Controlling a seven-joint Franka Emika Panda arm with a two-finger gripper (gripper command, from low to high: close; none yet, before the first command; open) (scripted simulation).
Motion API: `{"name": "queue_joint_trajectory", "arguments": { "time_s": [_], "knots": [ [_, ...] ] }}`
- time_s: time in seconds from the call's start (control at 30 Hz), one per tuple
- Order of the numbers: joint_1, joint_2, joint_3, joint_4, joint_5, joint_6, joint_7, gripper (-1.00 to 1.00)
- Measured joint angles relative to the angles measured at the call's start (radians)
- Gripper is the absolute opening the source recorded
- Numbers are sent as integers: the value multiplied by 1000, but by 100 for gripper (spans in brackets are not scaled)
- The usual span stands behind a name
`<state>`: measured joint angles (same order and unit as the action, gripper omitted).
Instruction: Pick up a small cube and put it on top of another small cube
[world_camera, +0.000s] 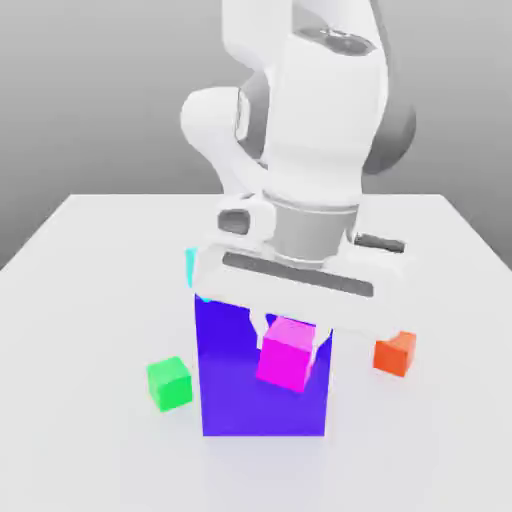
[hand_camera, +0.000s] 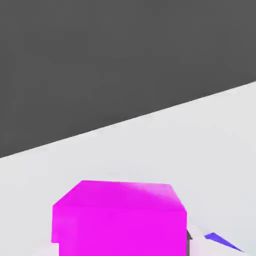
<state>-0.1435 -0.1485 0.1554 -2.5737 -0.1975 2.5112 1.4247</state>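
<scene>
In the exterior view, my claw (world_camera: 289, 345) is clenched on the small magenta cube (world_camera: 287, 353), one finger at either side of it, and I hold it in front of the large blue-purple block (world_camera: 228, 375), whose face shows around it on both sides and below. The cube sits slightly tilted in my grip. The block stands upright on the pale tabletop (world_camera: 90, 460). On the exterior view's left, a small green cube (world_camera: 170, 384) rests on the tabletop near the block, turned a little. On the exterior view's right, a small red-orange cube (world_camera: 395, 352) lies on the tabletop, its upper part partly behind my hand. A cyan thing (world_camera: 192, 268) peeks out beside my hand on the exterior view's left, mostly hidden, so I cannot tell its full shape. I can read no lettering or label on my white arm (world_camera: 325, 110), on the cubes or on the block. In the hand view, the magenta cube sits close to me between my pale fingers, two of its faces visible and plain, without writing. Beyond it lie the pale tabletop and a dark grey area past a slanting edge, and a small blue-purple sliver shows near one finger.
</scene>
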Motion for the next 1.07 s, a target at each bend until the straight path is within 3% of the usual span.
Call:
{"name": "queue_joint_trajectory", "arguments": {
  "time_s": [0.23, 0.43, 0.73, 0.77, 1.07],
  "knots": [
    [-161, -101, -76, -143, -11, 21, 305, -100],
    [-242, -105, -151, -344, 150, 166, 538, -100],
    [-260, 126, -156, -364, 169, 407, 579, -100],
    [-258, 155, -154, -364, 182, 435, 570, 100],
    [-261, 120, -159, -364, 166, 399, 582, 100]
  ]
}}
